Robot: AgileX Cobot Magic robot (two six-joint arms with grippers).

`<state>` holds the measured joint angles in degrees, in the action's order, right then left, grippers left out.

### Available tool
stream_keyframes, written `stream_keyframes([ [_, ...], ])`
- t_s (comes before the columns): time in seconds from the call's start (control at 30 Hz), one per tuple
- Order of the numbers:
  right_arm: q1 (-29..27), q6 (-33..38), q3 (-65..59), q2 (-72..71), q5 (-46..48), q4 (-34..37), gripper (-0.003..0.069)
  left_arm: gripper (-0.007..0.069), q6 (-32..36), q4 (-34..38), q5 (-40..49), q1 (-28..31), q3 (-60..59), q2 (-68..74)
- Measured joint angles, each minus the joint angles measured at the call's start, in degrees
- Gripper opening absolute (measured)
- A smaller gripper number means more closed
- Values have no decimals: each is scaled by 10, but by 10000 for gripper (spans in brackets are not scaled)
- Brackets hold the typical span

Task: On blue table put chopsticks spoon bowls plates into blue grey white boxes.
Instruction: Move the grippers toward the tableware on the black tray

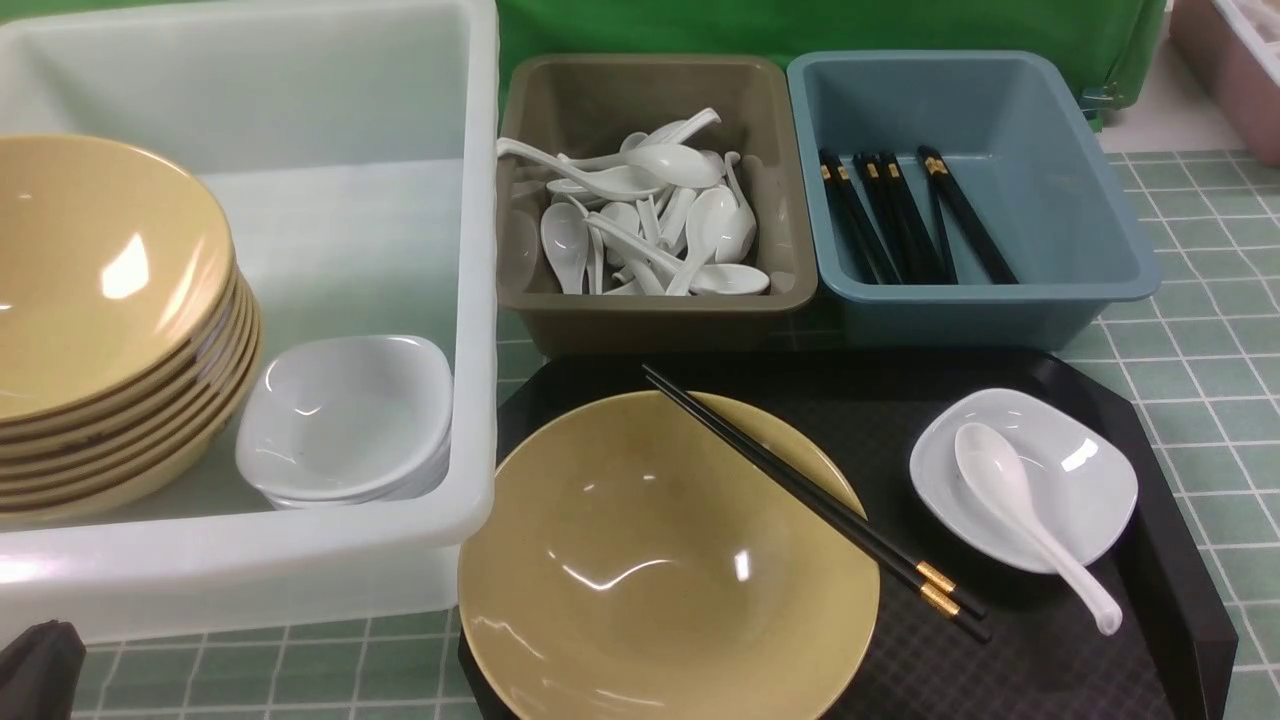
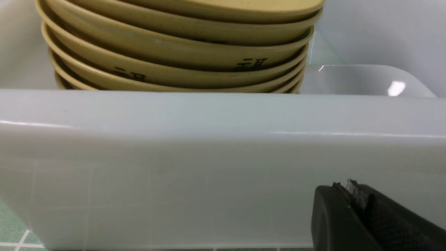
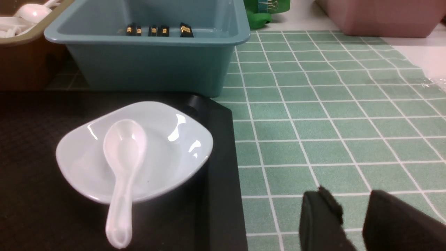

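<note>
On the black tray a yellow bowl (image 1: 640, 570) carries a pair of chopsticks (image 1: 800, 490) across its rim. Beside it a white plate (image 1: 1070, 500) holds a spoon (image 1: 1010, 500); both show in the right wrist view, plate (image 3: 167, 153) and spoon (image 3: 122, 157). My right gripper (image 3: 350, 195) is open and empty over the blue table (image 3: 331, 122), right of the tray. My left gripper (image 2: 345, 186) is shut and empty, low against the white box's near wall (image 2: 209, 157); it shows at the front view's corner (image 1: 35, 665).
The white box (image 1: 470, 200) holds a stack of several yellow bowls (image 1: 100, 330) and stacked white plates (image 1: 345, 415). The grey box (image 1: 650, 320) holds several spoons. The blue box (image 1: 1100, 200) holds several chopsticks. The black tray (image 1: 1150, 560) lies in front.
</note>
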<state>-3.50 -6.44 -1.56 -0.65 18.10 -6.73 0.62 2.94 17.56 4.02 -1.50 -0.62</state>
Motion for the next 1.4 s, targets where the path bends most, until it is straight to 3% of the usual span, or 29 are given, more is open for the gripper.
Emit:
stream_keyframes([
  [0.43,0,31,0,0,0,0,237,1,-1,0,1,0,0,0],
  [1.2,0,21,0,0,0,-1,237,1,-1,-5,-3,0,0,0],
  [1.33,0,-17,0,0,0,0,237,1,-43,77,-14,0,0,0],
  [1.4,0,-91,0,0,-2,6,237,1,-109,189,-22,0,0,0],
])
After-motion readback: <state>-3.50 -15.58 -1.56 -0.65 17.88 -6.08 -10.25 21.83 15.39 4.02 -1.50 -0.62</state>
